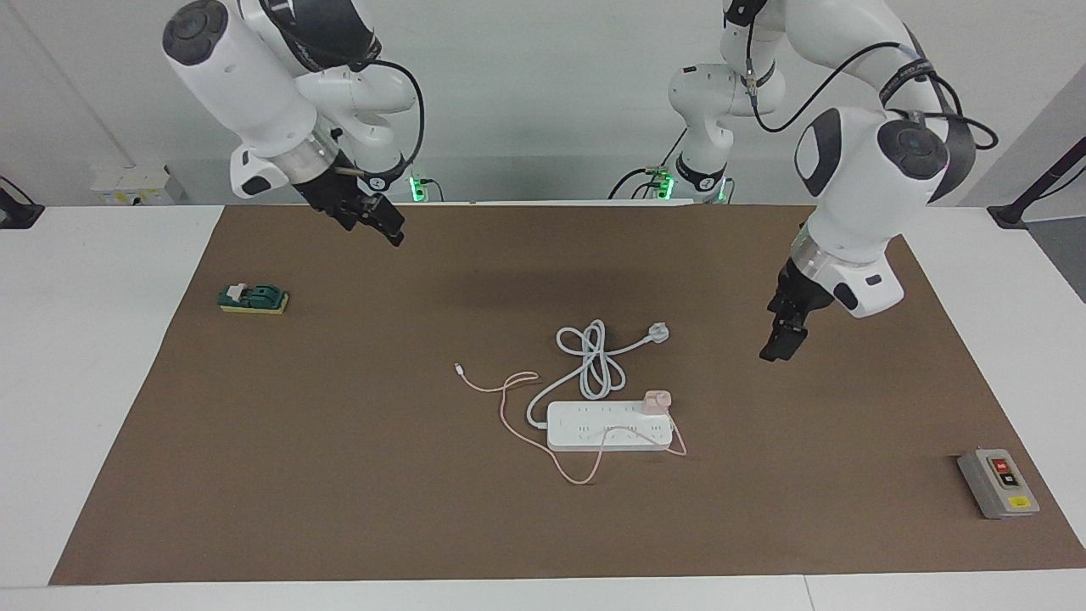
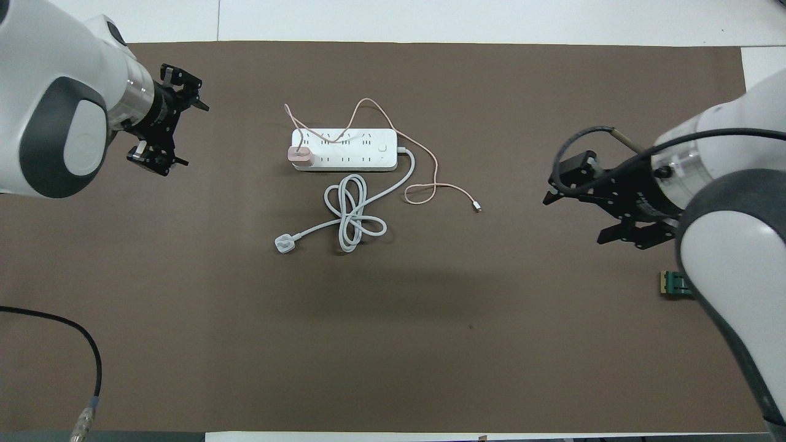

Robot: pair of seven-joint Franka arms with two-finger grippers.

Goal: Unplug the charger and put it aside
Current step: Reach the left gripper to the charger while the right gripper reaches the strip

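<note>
The charger (image 1: 656,400) is a small pale pink cube plugged into the white power strip (image 1: 594,427) at the strip's end toward the left arm. It also shows in the overhead view (image 2: 301,156), as does the strip (image 2: 362,149). Its thin pink cable (image 1: 502,399) (image 2: 430,184) loops across the strip and out over the mat toward the right arm's end. My left gripper (image 1: 782,339) hangs open and empty over bare mat, apart from the charger toward the left arm's end (image 2: 187,135). My right gripper (image 1: 386,225) is moving, open and empty, raised over the mat (image 2: 577,218).
The strip's thick white cord (image 1: 594,361) lies coiled nearer to the robots than the strip, ending in a white plug (image 1: 659,333). A green object (image 1: 253,299) sits toward the right arm's end. A grey switch box (image 1: 998,484) lies at the left arm's end.
</note>
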